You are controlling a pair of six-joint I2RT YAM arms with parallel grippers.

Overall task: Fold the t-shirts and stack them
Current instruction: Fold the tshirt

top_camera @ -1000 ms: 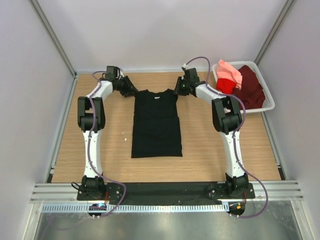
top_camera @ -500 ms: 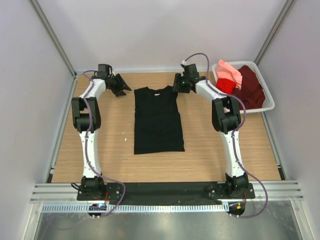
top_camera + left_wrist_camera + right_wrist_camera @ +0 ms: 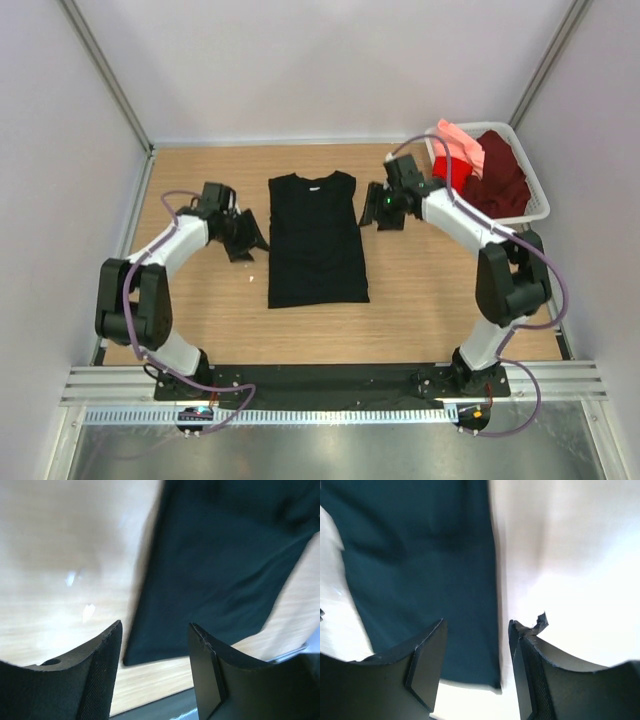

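Black cloth t-shirt [image 3: 316, 240], sides folded in; left end effector [image 3: 245, 240] and right end effector [image 3: 378, 210] open, empty; next, probably fold in half.

Wooden table top [image 3: 420, 300], light grain, closed in by pale walls [image 3: 300, 60]. White slatted basket [image 3: 537, 185] on the wood at the far right corner. Small white scrap [image 3: 249, 281] on bare wood left of centre; blurred in the left wrist view. Near edge: black mat [image 3: 330, 385], aluminium rails [image 3: 560, 382], perforated white duct [image 3: 330, 416], steel sheet [image 3: 330, 455].
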